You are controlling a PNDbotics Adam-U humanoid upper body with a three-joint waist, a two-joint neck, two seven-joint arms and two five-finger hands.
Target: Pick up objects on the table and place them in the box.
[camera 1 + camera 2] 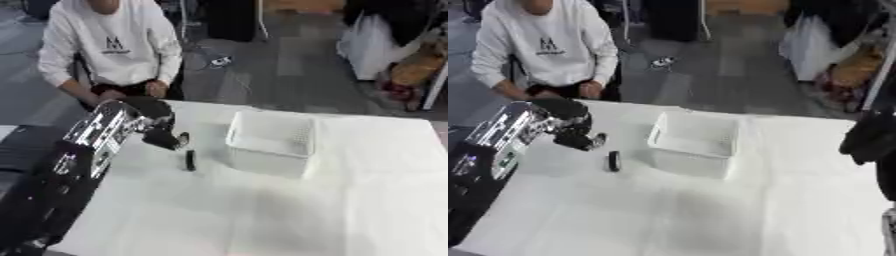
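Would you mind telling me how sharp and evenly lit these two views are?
Left eye view: soft blur throughout; the small dark object is only a smudge beside the white box, and the left hand lacks detail. Right eye view: equally soft; the right hand is a dark shape at the edge. Lighting is even, with faint shadows on the table.

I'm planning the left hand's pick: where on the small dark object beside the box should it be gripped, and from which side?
Probably across the middle of the small dark object, coming from above. It lies as a narrow strip on the white table, apart from the box, long sides free. The left hand is just up-left of it. Its exact shape is unclear.
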